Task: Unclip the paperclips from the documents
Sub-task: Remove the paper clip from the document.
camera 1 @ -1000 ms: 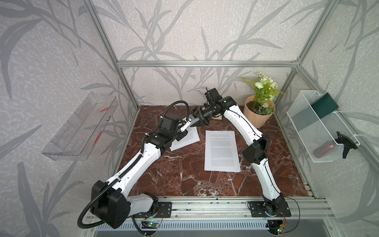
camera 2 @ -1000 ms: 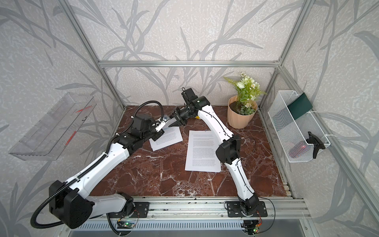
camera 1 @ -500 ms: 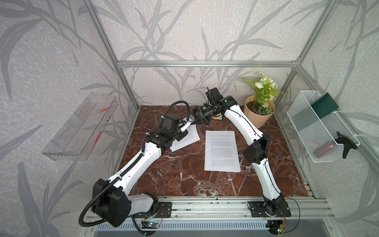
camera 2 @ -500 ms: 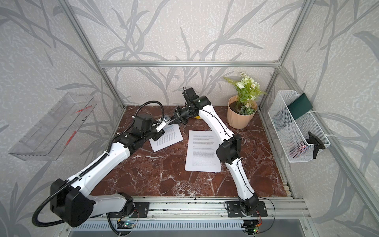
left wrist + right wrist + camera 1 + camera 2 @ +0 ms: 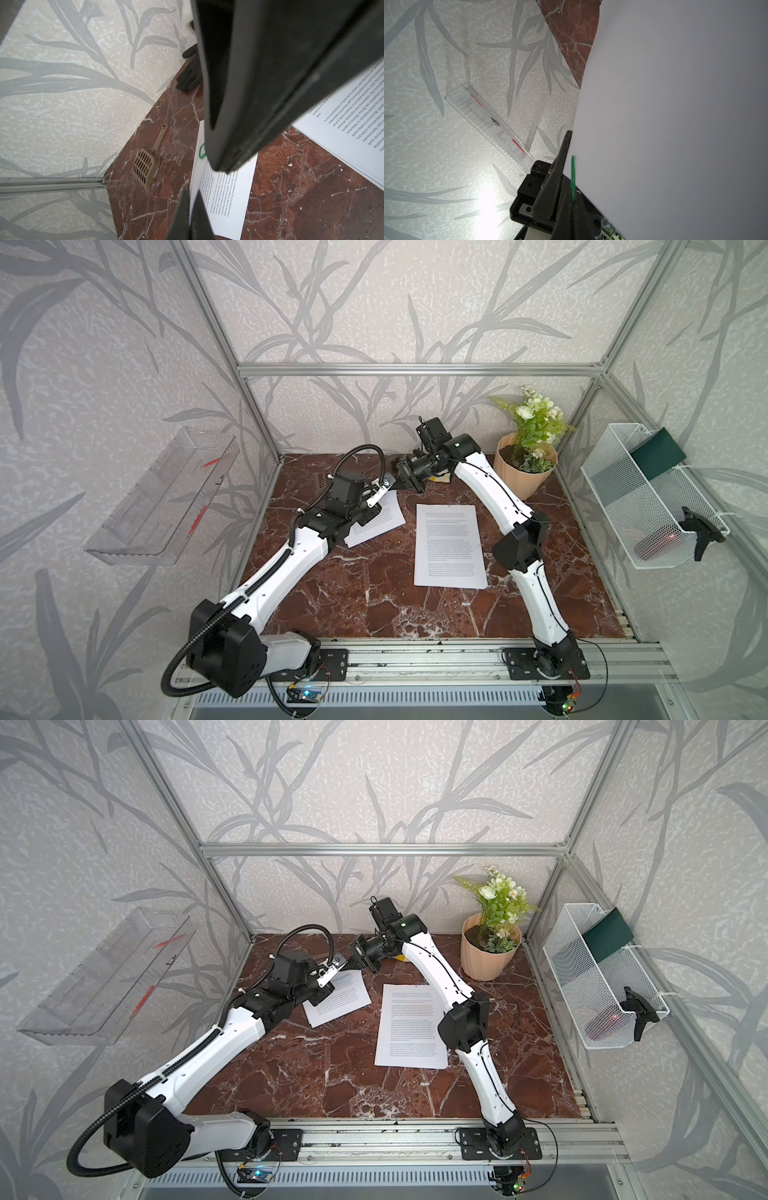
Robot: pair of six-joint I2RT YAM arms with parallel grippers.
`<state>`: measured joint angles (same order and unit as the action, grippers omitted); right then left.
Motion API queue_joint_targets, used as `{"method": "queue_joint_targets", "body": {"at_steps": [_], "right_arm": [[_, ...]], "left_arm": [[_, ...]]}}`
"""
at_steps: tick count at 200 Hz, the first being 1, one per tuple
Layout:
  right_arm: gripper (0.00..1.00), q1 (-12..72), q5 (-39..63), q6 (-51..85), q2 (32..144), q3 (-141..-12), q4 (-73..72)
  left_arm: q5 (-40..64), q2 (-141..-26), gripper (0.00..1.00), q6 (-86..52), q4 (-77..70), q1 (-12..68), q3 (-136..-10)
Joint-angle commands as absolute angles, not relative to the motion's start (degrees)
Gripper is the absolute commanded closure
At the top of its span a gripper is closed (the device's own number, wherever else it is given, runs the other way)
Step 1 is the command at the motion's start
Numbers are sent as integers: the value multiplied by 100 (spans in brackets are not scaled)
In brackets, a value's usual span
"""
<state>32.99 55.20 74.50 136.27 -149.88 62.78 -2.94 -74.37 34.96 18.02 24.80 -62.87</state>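
Green paperclip (image 5: 573,178) sits on the raised corner of the tilted document (image 5: 382,518), right jaws pinching it, left jaws clamping the same corner (edge grip only): a skewed pull could tear the document.

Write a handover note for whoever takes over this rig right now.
Left gripper: shut on the edge of the smaller document, holding its far corner off the table.
Right gripper: shut at that same corner, apparently on the green paperclip, which is not yet off the sheets.
Larger document: flat on the table, with a small clip at its far edge.
Done: neither visible clip is off.
Left: pull the green paperclip free, then unclip the larger document.
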Motion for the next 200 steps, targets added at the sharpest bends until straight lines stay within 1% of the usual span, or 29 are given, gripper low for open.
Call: {"method": "queue_joint_targets", "body": {"at_steps": [1,83,200], "right_arm": [[100,3309,5614,7462,13453,-15084,6283],[100,3216,5660,7593,13428,-15117,6141],[100,3008,5686,7539,13249,-15125,6328]], "left_arm": [[-290,-7452,100,3659,1749,2489,-6447],[-356,-7397,100,3772,1801,2496,-6394],[-351,-7375,100,3820,1785,2490,-6354]]}}
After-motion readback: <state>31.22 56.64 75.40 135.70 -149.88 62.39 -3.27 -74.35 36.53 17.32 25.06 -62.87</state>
